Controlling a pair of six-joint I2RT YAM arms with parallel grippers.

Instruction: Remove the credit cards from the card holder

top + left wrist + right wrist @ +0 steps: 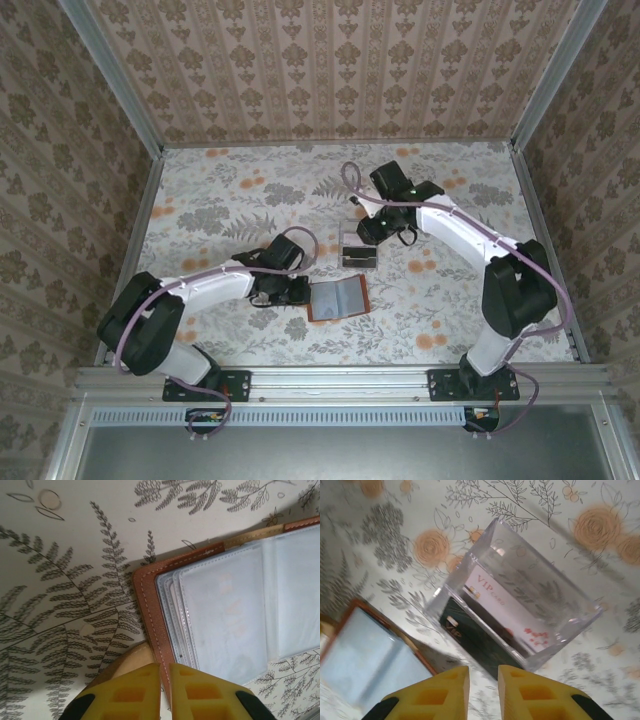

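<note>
Leftmost in the top view, the left tool (165, 667) sits at the left short edge of the open reddish-brown leather card holder (338, 298), which lies flat on the flower-printed tabletop (220, 200) just below the middle of the frame. In the left wrist view the yellow fingers are clenched almost together at the bottom of the frame. The stitched leather rim runs into the slit between them, so this tool seems to be grasping the holder's edge. The clear plastic sleeves (225, 610) that show look empty, though I cannot tell for those underneath.

Just above and right of the holder stands the small clear plastic tray (560, 597), close to it but apart. Inside it, in the right wrist view, a pale card (510, 612) printed in red lies beside a dark card (475, 637). Both are therefore out of the holder.

Further right, the right tool (484, 672) hovers over the tray, its fingers slightly parted and grasping nothing.

The holder's long axis runs roughly left to right across the top view. It lies down and left of the right tool and touches the left one. Any further pull would probably be the right tool's job, with the left one holding the holder steady.
</note>
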